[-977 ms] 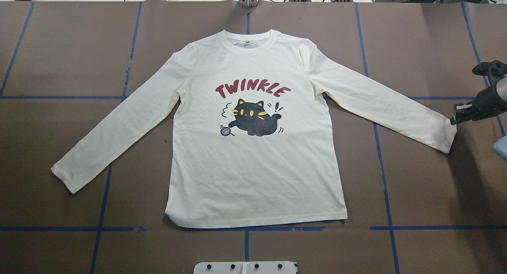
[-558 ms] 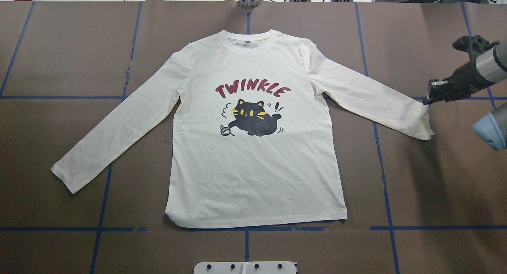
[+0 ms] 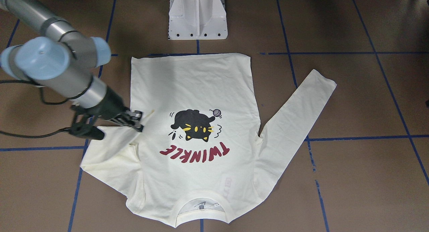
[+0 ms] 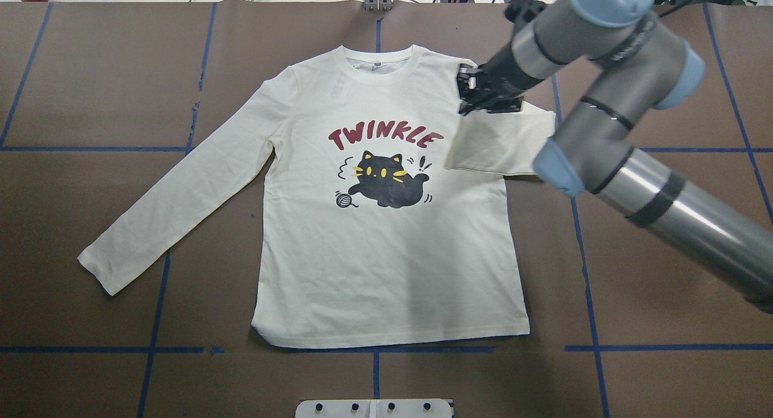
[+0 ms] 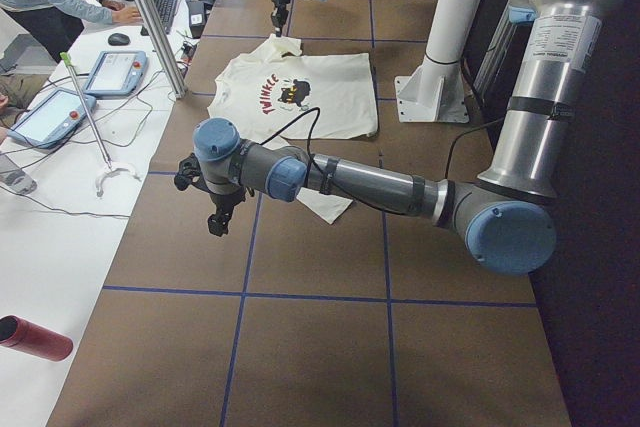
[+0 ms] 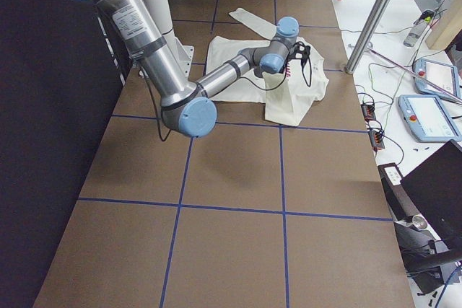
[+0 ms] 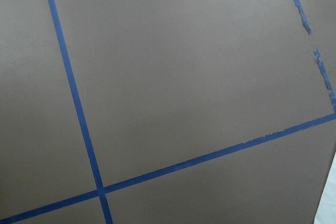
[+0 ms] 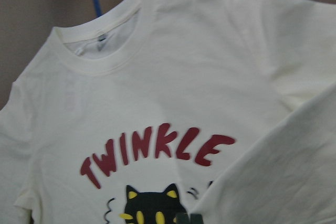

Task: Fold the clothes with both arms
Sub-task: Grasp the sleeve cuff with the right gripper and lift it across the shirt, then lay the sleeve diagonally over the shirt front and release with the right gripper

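step: folding the right sleeve (image 4: 501,143) in over the body of the T-shirt (image 4: 386,267); judged early in the task, since the left sleeve (image 4: 181,194) lies out flat and the hem is unfolded
shirt location: middle of the desk (image 4: 90,73), print side up, collar (image 4: 379,64) on the far side from the robot, body flat
right sleeve: doubled back on itself, cuff end lifted over the shoulder/upper chest area, outer bend partly hidden under the arm in the overhead view
right gripper (image 4: 473,93): pinching the cuff edge, a bit of cloth pokes out past the fingers in the front view
right arm (image 4: 604,122): reaches in from the right side across the shirt edge, elbow high, wrist angled down toward the shoulder seam
left gripper (image 5: 215,219): seen only from the side camera, can't tell if spread or closed; pointed down above bare desk, off the shirt
left arm (image 5: 380,182): bent at the elbow and held well above the desk, its wrist cam shows only desk and blue tape (image 7: 73,103) plus a sliver of pale cloth at the edge
doing it well: keep the pinch firm, take the cuff across toward the print (image 4: 386,179), lower until the sleeve lies flat on the body, then let go
watch: don't drag the body or shoulder along; aim the crease roughly in line with the side seam
risk: letting go high would probably leave the cuff crumpled
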Tool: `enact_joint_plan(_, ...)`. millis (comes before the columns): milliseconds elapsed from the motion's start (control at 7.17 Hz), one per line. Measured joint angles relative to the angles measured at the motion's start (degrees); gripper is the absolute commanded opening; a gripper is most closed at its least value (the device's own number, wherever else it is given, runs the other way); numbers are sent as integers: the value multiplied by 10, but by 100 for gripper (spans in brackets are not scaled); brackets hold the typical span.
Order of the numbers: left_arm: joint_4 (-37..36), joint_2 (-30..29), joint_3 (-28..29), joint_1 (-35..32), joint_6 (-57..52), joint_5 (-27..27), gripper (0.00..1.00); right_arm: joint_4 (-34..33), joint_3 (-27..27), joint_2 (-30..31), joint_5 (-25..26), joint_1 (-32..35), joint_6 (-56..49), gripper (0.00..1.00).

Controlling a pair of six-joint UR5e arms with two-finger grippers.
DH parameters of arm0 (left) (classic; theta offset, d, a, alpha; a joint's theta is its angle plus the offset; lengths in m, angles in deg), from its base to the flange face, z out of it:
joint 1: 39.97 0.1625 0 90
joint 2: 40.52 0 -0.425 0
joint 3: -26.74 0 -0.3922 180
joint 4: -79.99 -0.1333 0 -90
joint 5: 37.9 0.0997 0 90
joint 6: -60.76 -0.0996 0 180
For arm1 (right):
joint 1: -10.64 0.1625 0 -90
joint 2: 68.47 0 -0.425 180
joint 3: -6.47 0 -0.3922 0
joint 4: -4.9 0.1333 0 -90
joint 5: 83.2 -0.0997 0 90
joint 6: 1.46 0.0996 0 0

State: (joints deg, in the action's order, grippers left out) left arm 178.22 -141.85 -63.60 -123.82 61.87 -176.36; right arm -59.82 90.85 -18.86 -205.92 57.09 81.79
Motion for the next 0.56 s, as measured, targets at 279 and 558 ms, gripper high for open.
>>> enact_joint_plan(279, 3, 0, -4, 0, 0, 0, 100, -8, -154, -187, 142, -105, 35, 0)
enact_joint_plan(558, 3, 0, -8, 1, 0, 0, 100, 31, -270, -277, 217, -162, 40, 99)
